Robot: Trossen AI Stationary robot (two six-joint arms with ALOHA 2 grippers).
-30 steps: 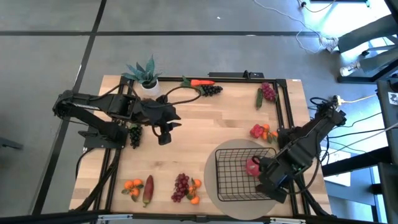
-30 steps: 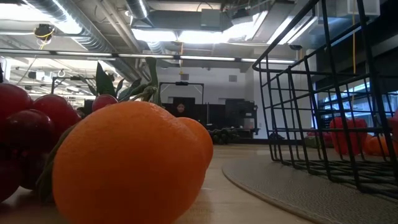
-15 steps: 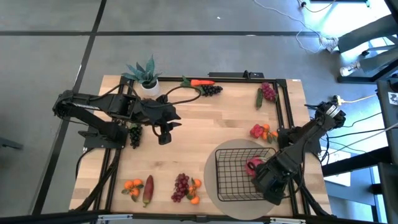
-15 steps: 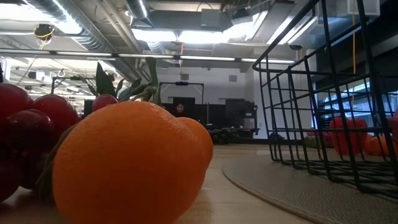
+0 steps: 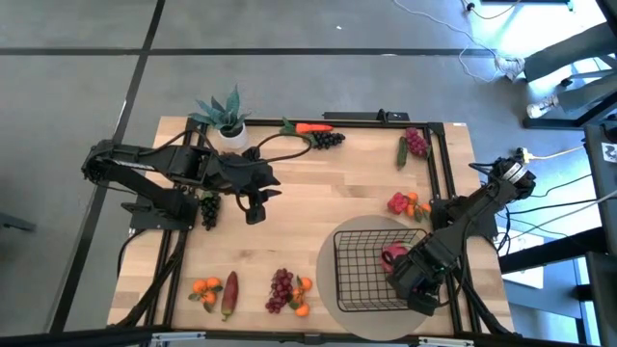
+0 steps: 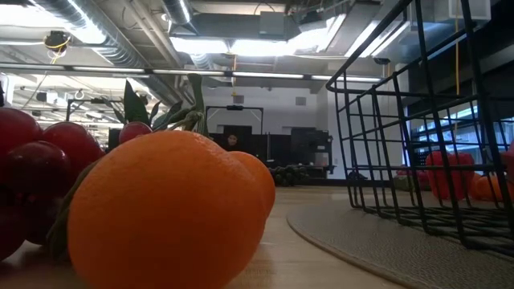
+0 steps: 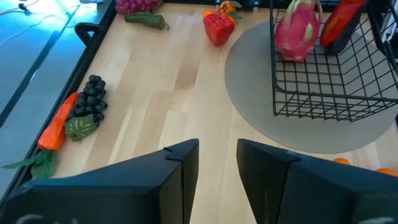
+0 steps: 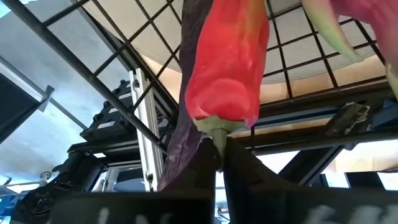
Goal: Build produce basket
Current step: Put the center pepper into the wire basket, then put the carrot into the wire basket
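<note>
The black wire basket (image 5: 366, 273) stands on the round grey mat (image 5: 333, 246) at the table's near right. A pink dragon fruit (image 5: 393, 255) lies inside it, also clear in the left wrist view (image 7: 295, 34). My right gripper (image 5: 400, 268) reaches into the basket's right side, shut on a red pepper (image 8: 227, 62) next to the dragon fruit (image 8: 367, 18). My left gripper (image 5: 253, 210) hovers open over bare table left of centre, near a dark grape bunch (image 5: 209, 208); its fingers (image 7: 217, 162) touch nothing. My right gripper (image 8: 219, 158) pinches the red pepper's green stem (image 8: 217, 127) between its two fingers, with the pepper's body pointing away from them. The pepper (image 7: 345, 22) sits tilted inside the basket beside the dragon fruit. Whether it touches the basket floor I cannot tell.
A carrot (image 5: 313, 127) and dark grapes (image 5: 329, 139) lie by the far edge, near a potted plant (image 5: 228, 116). Pink grapes (image 5: 415, 142), a green pepper (image 5: 401, 152) and a red pepper with oranges (image 5: 403, 203) lie on the right. Along the near edge are oranges (image 5: 205, 286), a potato (image 5: 230, 294) and red grapes (image 5: 281, 289).
My right arm has swung toward the table's near edge and turned, carrying the red pepper lower into the basket's right side beside the dragon fruit. The gripper has stayed shut. The left arm has kept still.
</note>
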